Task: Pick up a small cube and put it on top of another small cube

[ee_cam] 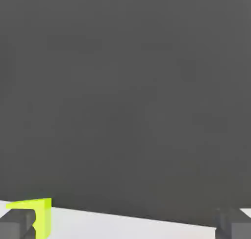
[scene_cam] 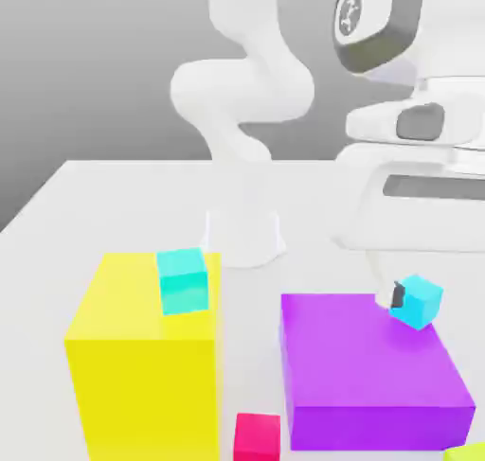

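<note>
A plain white table (scene_cam: 114, 194) under a flat grey backdrop is what I'm working over. In the hand view my gripper (ee_cam: 125, 225) has its two dark fingertips (ee_cam: 17, 224) spread as wide as they go, with nothing between them; one tip sits right in front of the small lime cube (ee_cam: 41, 214), which rests on the table just off to that side rather than centred in the gap. In the exterior view the white arm (scene_cam: 246, 99) looms at the exterior view's right, and the lime cube peeks in at the lower corner on that side. Beyond it lie a purple block (scene_cam: 369, 374) carrying a tilted cyan cube (scene_cam: 418, 301), a tall yellow block (scene_cam: 142, 374) with a second cyan cube (scene_cam: 183, 279) on top, and a small magenta cube (scene_cam: 258, 436) between the two blocks. I judge I'm in the approach before the grasp: next I need to shift sideways to centre the cube, descend, then close.
</note>
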